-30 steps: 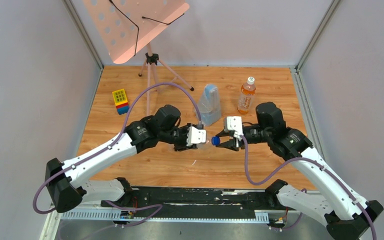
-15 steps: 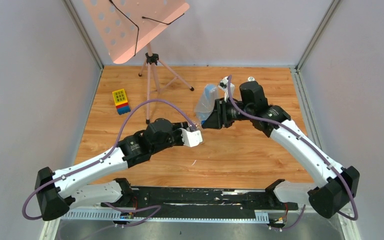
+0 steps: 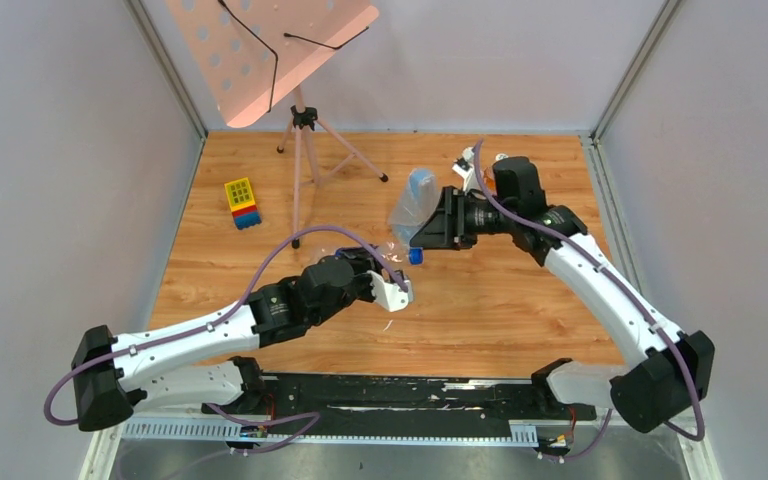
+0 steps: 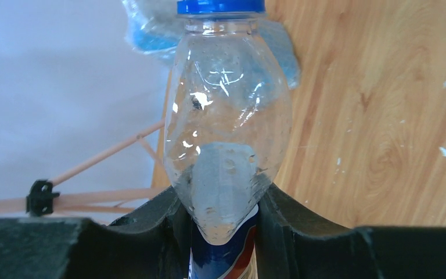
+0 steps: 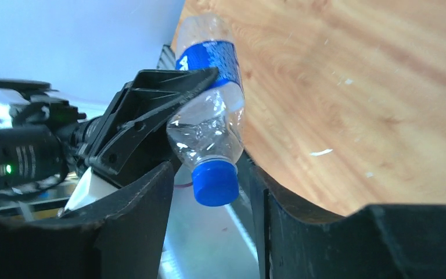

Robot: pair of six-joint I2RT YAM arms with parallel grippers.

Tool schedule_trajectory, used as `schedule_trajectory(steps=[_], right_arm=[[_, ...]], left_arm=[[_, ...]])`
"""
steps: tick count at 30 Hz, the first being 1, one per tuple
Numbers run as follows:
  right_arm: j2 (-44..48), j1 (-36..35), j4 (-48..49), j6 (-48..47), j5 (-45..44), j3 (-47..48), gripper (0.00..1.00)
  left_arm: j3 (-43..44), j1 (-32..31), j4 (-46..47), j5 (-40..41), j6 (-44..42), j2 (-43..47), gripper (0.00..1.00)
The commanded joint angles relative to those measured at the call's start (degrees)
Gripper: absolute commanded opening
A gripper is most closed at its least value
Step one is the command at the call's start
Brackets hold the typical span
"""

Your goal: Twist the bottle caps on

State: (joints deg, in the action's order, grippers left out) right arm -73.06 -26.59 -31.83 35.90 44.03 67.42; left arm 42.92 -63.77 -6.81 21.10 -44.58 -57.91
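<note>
Left wrist view shows the left gripper (image 4: pixel 223 209) clenched on the lower body of the Pepsi bottle (image 4: pixel 226 104), just above its label. The blue cap (image 4: pixel 220 6) sits on the bottle's neck. Seen from the right wrist, the right gripper (image 5: pixel 208 174) is released, one finger on each side of that cap with a gap showing. A bluish plastic bag (image 3: pixel 415 200) lies just behind the bottle.

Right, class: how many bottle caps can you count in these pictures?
2. The blue cap sits on the bottle clamped in the left pincer. A white cap peeks out behind the right arm, far back; that arm could hide more.
</note>
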Motion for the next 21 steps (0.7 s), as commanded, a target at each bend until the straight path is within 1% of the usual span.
schedule_trajectory(steps=[1,2,3,4,5,6,8,10,13,17,21], right_arm=[[8.9,1.1,4.8,-19.7,-2.8,-1.2,0.55],[10.8,1.1,5.1,-23.2,-2.8,-2.3,0.57],[12.7,0.9,5.7,-26.6,-2.3,-3.5,0.62],[14.6,0.7,6.1,-30.3,-2.1,-4.9,0.66],[16.7,0.5,6.7,-33.9,-1.7,-6.3,0.68],[18.7,0.3,7.1,-38.0,-0.7,-7.8,0.69],[22.5,-0.6,7.3,-47.8,1.4,-10.7,0.70],[26.0,-1.6,7.1,-57.3,3.3,-14.0,0.72],[29.8,-2.4,6.8,-68.5,4.5,-16.6,0.75],[31.1,-3.3,5.8,-76.3,5.3,-17.4,0.75],[30.7,-4.5,5.2,-79.9,7.2,-17.3,0.73]], left_arm=[[4.3,2.8,-4.4,-10.1,1.6,0.5,0.32],[5.0,3.7,-5.5,-14.0,2.3,0.2,0.32],[6.5,5.5,-7.7,-16.0,3.7,-0.3,0.32],[7.2,6.4,-8.9,-20.1,4.3,-0.7,0.32],[8.8,7.9,-11.1,-22.1,5.5,-1.5,0.32],[9.5,8.5,-12.1,-25.9,6.0,-1.9,0.32],[11.5,10.0,-14.5,-30.7,7.7,-3.2,0.32],[13.0,10.8,-16.4,-34.6,8.6,-4.6,0.32],[14.7,11.6,-18.4,-38.7,9.4,-6.0,0.32],[16.0,11.9,-19.6,-43.0,10.2,-7.4,0.32],[17.0,11.9,-20.9,-45.7,10.5,-8.7,0.32]])
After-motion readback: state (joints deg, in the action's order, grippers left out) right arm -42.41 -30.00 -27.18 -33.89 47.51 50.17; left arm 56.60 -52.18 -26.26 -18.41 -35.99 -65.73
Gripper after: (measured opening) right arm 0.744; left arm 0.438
